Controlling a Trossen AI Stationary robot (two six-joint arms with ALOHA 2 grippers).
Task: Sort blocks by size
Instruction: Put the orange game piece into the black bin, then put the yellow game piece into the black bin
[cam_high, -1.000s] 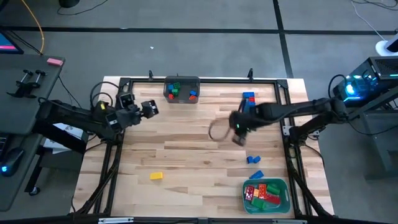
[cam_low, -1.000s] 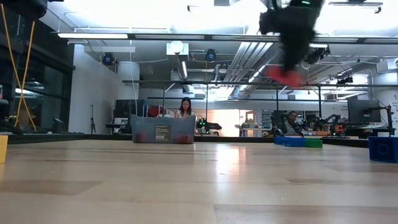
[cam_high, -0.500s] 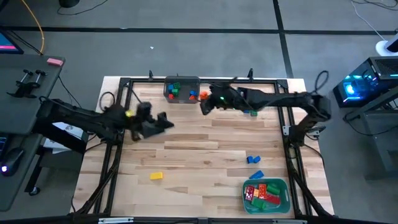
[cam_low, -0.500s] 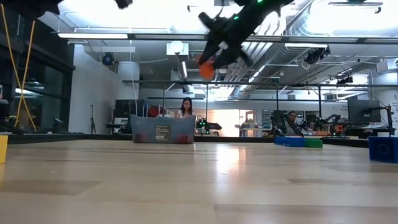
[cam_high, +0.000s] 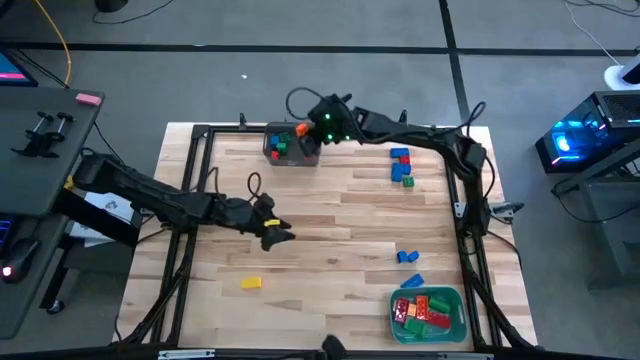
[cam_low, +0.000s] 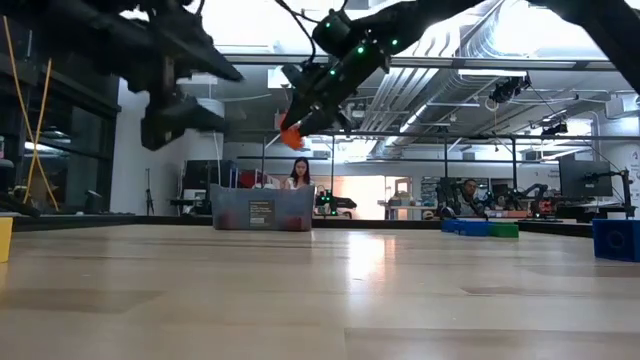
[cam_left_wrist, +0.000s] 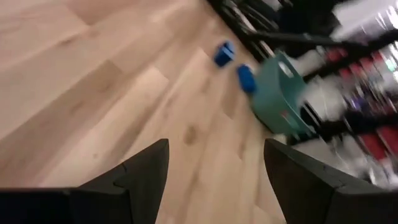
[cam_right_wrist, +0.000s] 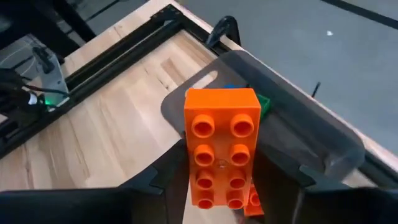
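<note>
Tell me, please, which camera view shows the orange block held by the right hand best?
The right wrist view: the orange block fills the picture's middle, studs countable, between the right hand's fingers above the dark grey bin. The high view shows only an orange speck at the bin; the low view a small orange blob aloft. The left wrist view misses it.

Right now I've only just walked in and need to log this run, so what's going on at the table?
The robot is sorting toy bricks. The right tool holds an orange brick above the grey bin at the table's far edge, not yet released. The left tool hovers open and empty over mid-table. A yellow brick and several blue bricks lie loose; the teal tray already holds some.
</note>
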